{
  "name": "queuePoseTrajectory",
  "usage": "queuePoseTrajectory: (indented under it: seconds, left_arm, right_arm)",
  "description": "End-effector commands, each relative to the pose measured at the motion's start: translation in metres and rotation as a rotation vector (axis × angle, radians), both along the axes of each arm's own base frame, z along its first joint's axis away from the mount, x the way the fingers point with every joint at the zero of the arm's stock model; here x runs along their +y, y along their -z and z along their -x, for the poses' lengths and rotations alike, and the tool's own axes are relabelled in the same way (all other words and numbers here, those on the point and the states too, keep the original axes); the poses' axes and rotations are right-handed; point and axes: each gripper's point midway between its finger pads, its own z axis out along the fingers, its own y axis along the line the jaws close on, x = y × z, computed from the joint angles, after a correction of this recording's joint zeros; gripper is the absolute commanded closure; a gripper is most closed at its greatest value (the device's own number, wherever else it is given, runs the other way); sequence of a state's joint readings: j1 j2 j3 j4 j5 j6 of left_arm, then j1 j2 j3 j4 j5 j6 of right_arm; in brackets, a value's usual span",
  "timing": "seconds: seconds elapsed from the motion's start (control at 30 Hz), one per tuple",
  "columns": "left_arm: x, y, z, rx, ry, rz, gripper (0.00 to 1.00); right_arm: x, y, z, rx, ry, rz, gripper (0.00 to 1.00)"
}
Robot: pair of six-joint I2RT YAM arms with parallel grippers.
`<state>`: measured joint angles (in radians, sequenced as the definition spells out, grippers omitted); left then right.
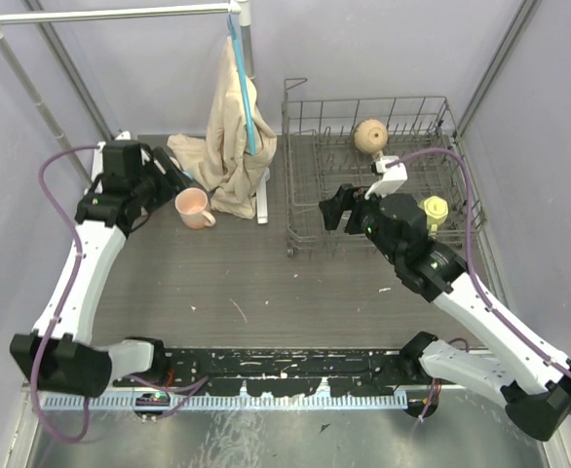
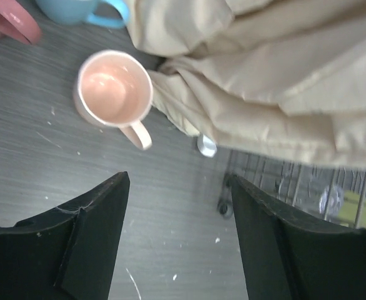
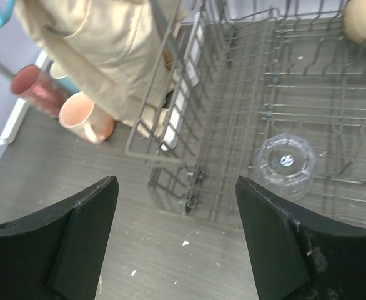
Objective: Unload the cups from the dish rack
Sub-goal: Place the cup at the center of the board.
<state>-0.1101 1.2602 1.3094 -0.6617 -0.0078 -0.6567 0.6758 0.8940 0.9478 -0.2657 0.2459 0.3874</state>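
Note:
The grey wire dish rack [image 1: 305, 195] stands at the back right. In it are a tan mug [image 1: 369, 134], a yellow-green mug [image 1: 434, 210] and a clear glass [image 3: 286, 164] standing upright. A salmon pink mug [image 1: 193, 208] stands on the table left of the rack, by a light blue mug [image 2: 83, 11] and a darker pink mug [image 2: 2, 22]. My left gripper [image 1: 173, 175] is open and empty, just left of the salmon mug [image 2: 114, 90]. My right gripper [image 1: 332, 210] is open and empty above the rack's near left corner [image 3: 192, 181], left of the glass.
A beige cloth [image 1: 232, 146] hangs from a rail and piles on the table between the mugs and the rack. It fills the upper part of the left wrist view [image 2: 264, 75]. The table [image 1: 247, 292] is dark grey wood. Purple walls enclose the back and sides.

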Motion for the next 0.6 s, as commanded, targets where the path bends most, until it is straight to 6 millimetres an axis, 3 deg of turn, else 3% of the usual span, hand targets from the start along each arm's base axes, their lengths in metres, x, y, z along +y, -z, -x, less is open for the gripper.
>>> queuePoseTrajectory:
  seconds: [0.0,0.13,0.3,0.57]
  left_arm:
    - [-0.023,-0.015,0.019,-0.104,0.082,0.008,0.26]
    - [-0.031,-0.016,0.042,-0.124,0.131,0.012,0.26]
    - [-0.033,-0.022,0.065,-0.172,0.171,0.034,0.24]
    - [-0.037,-0.027,0.08,-0.222,0.202,0.059,0.21]
  right_arm:
    - [-0.018,-0.01,-0.03,0.018,0.122,0.099,0.18]
    - [-0.018,0.006,-0.058,0.113,0.138,0.157,0.17]
    - [-0.023,0.044,-0.091,0.235,0.178,0.226,0.17]
    - [-0.04,0.074,-0.108,0.32,0.232,0.285,0.16]
